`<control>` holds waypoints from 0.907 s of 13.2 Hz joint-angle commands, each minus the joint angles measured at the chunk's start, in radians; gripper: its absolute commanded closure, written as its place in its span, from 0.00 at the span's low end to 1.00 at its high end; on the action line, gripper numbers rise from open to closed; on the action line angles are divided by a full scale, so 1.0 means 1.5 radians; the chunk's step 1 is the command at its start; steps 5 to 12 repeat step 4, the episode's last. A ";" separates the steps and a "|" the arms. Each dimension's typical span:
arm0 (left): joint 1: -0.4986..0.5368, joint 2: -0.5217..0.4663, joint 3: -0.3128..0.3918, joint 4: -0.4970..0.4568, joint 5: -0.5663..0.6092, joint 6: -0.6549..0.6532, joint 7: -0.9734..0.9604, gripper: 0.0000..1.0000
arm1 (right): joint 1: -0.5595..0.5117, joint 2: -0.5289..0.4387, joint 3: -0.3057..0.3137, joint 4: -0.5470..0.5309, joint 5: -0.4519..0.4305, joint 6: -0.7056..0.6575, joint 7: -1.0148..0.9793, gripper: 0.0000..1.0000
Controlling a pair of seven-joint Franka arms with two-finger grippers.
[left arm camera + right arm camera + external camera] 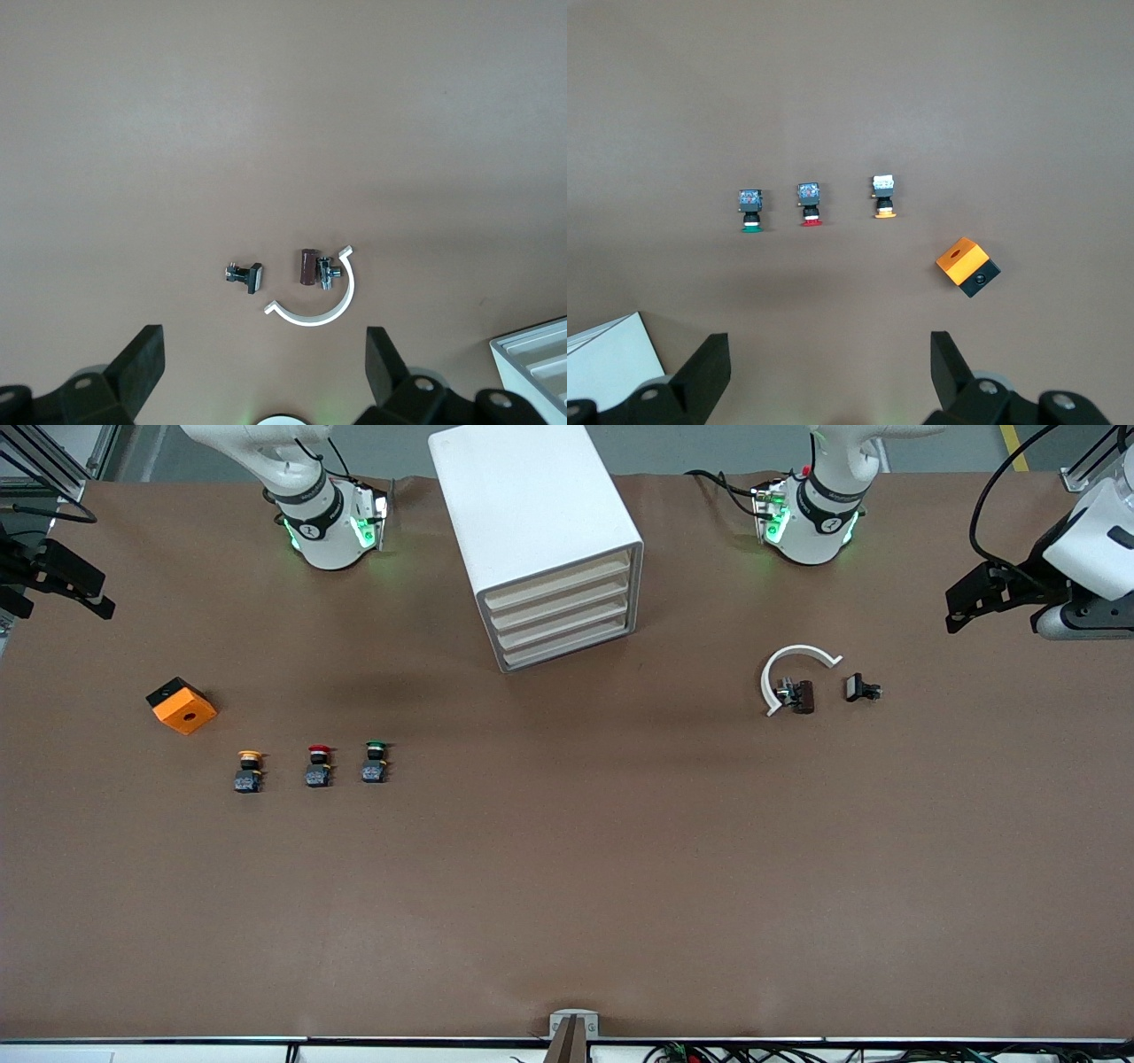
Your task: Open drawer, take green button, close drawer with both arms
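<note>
While the drawer unit [540, 540] is sitting closed, both arms are waiting at opposite surface edges, left gripper [264, 367] and right gripper [830, 372] spread apart, leaving the green button [375, 763] untouched.

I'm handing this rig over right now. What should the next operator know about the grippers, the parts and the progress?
Left gripper: open, empty, waiting high over the left arm's end of the table, above the white curved clip and small black part.
Right gripper: open, empty, waiting over the right arm's end, above the buttons.
Green button stands on the table beside the red button and yellow button, near the orange box.
Drawer cabinet: all four drawers shut.
Done: nothing yet. Left: open a drawer, take the green button, close the drawer.
</note>
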 commanded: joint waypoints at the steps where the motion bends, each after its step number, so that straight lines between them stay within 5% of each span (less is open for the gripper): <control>1: 0.007 0.009 0.004 0.021 0.011 -0.001 0.008 0.00 | 0.001 -0.016 -0.007 -0.008 0.010 0.008 0.009 0.00; 12: 0.005 0.016 0.005 0.025 0.010 -0.004 -0.001 0.00 | -0.001 -0.016 -0.008 -0.007 0.010 0.007 0.010 0.00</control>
